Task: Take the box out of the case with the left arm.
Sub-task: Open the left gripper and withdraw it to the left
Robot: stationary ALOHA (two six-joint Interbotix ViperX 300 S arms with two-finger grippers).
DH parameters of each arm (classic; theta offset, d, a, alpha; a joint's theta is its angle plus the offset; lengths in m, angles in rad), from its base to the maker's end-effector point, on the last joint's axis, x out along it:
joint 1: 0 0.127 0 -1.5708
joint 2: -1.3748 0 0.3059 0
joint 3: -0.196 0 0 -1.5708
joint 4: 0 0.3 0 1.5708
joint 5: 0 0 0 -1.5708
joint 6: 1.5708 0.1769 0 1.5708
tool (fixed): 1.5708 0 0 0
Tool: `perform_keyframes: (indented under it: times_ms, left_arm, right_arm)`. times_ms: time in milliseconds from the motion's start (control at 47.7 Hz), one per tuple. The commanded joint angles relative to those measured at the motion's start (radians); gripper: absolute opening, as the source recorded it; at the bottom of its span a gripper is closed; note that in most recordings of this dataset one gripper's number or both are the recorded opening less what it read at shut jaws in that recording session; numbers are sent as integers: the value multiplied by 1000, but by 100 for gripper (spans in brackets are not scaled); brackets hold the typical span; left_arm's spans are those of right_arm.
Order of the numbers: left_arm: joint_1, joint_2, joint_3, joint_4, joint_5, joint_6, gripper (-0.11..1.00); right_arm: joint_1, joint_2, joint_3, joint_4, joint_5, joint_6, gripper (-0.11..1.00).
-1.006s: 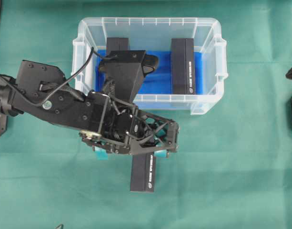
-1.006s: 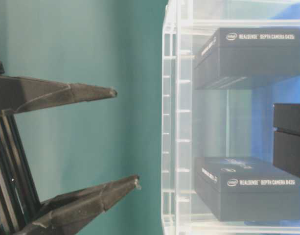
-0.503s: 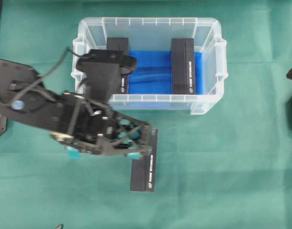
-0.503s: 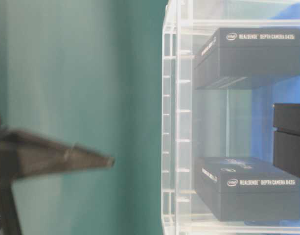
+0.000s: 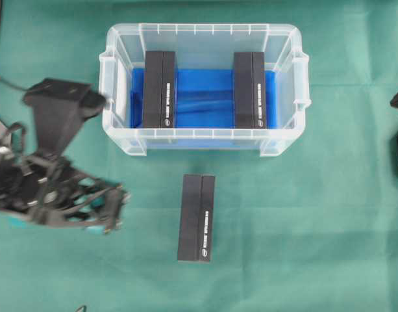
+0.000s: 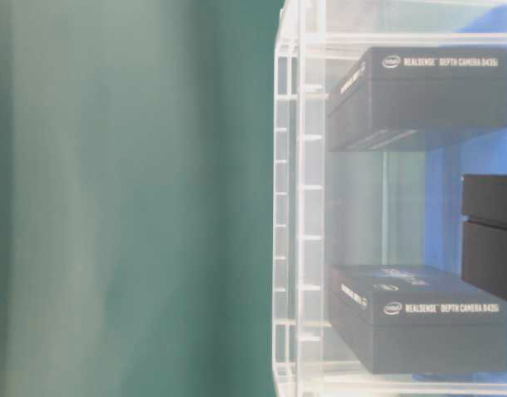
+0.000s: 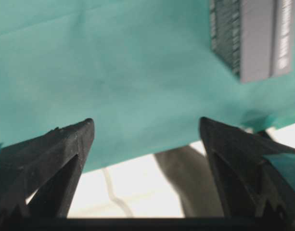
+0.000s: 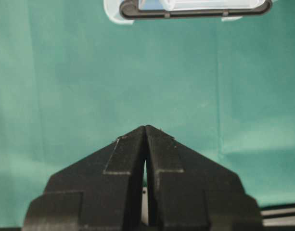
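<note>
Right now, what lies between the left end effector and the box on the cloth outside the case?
Only bare green cloth separates the left end effector from the box, as the overhead view shows.

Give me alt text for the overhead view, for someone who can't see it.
One black box lies on the green cloth in front of a clear plastic case that holds two more black boxes on blue lining. At left, the blurred left gripper hangs open, clear of the box.

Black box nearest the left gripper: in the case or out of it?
Out: the black box lies on the green cloth, outside the case.
</note>
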Motion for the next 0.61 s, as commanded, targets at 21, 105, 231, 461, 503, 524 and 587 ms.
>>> perform_keyframes:
  times_ms: [21, 105, 231, 461, 503, 524, 587]
  left_arm:
    - [-32, -74, 41, 2, -2, -26, 91]
    - [-48, -98, 66, 2, -2, -48, 91]
    - [-44, -129, 100, 3, -2, -49, 91]
    - [6, -155, 126, 6, -2, -29, 91]
    - [26, -161, 130, 8, -2, -5, 91]
    - [37, -166, 133, 8, 0, 9, 91]
    - [77, -183, 146, 8, 2, 58, 91]
  right_arm:
    - [0, 5, -29, -2, -3, 2, 0]
    - [-2, 5, -29, -2, -3, 2, 0]
    - [-2, 6, -29, -2, -3, 2, 0]
    - [-2, 6, -29, -2, -3, 2, 0]
    - [0, 6, -29, -2, -3, 2, 0]
    - [-2, 6, -29, -2, -3, 2, 0]
    - [-2, 6, -29, -2, -3, 2, 0]
